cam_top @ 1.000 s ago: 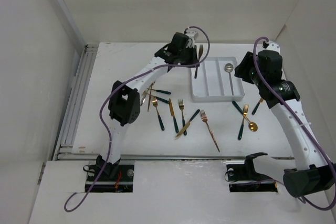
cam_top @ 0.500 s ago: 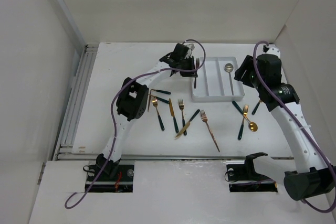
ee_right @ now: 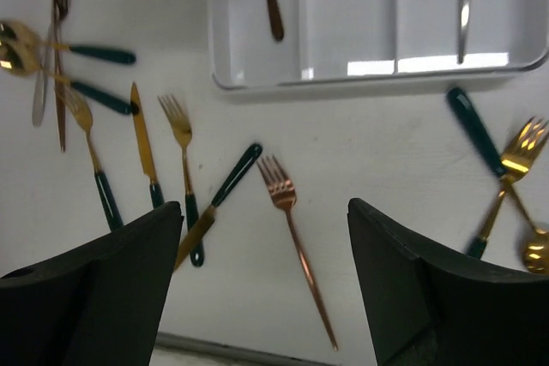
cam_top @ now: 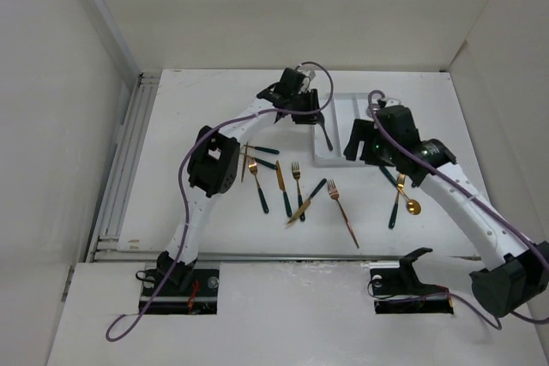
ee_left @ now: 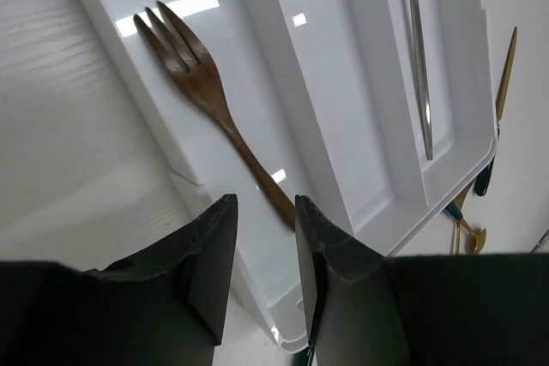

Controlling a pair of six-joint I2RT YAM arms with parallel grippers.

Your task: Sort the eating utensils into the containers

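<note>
Fork [ee_left: 206,96] lies in left compartment of tray [ee_left: 343,83]; left gripper [ee_left: 264,207] slightly parted, holding nothing; right gripper [ee_right: 262,212] wide, empty. Advice: lift straight, clearing handle.

White arm links [cam_top: 480,216], black joint housings [cam_top: 212,165], purple cables [cam_top: 177,179] trailing along each arm; black bases [cam_top: 176,280]; matte black, blunt, wedge-shaped fingers [ee_left: 210,272]

The right arm [cam_top: 455,195] hides only the right part of the white tray [cam_top: 347,109].
</note>
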